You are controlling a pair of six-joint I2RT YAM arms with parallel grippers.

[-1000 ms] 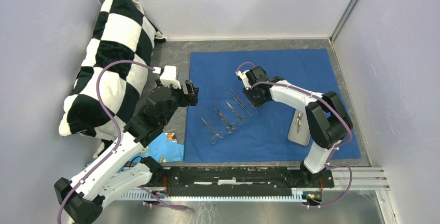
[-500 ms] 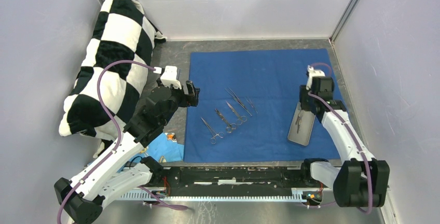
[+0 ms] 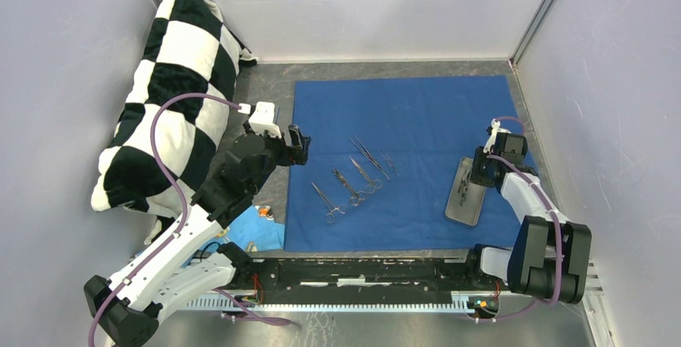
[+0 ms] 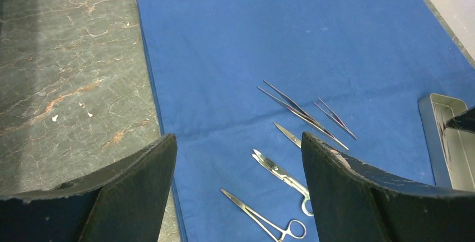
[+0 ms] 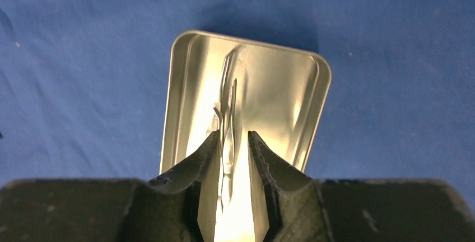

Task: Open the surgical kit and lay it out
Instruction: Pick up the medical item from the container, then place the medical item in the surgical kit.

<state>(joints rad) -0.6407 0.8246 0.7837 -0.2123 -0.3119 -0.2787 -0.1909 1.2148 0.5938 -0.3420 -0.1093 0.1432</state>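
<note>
- A dark blue cloth wrap (image 3: pixel 426 114) lies spread flat on the grey marbled bench (image 3: pixel 273 90), covering its middle and right side.
- Thin silver tools lie in a slanted row left of the cloth's centre, each apart from the next. The ring-handled forceps (image 3: pixel 328 202) are nearest the cloth's near edge and the long silver tweezers (image 3: pixel 369 157) lie farther back.
- A small rectangular steel tray (image 3: pixel 462 212) sits on the cloth near its near right corner, slightly askew.
- A few thin silver instruments lie lengthwise inside the tray.
- The right gripper (image 5: pixel 232 135) is at the tray's far end. Its fingers are drawn close on either side of those instruments, but I cannot tell whether they pinch any.
- The left gripper (image 4: pixel 238 138) hovers over the bench just beside the cloth's left edge, with its fingers spread wide and nothing between them.
- A black-and-white checkered pillow (image 3: pixel 169 82) fills the bench's far left corner.
- A light blue cloth scrap (image 3: pixel 261 226) lies by the bench's near edge, beside the wrap's near left corner.
</note>
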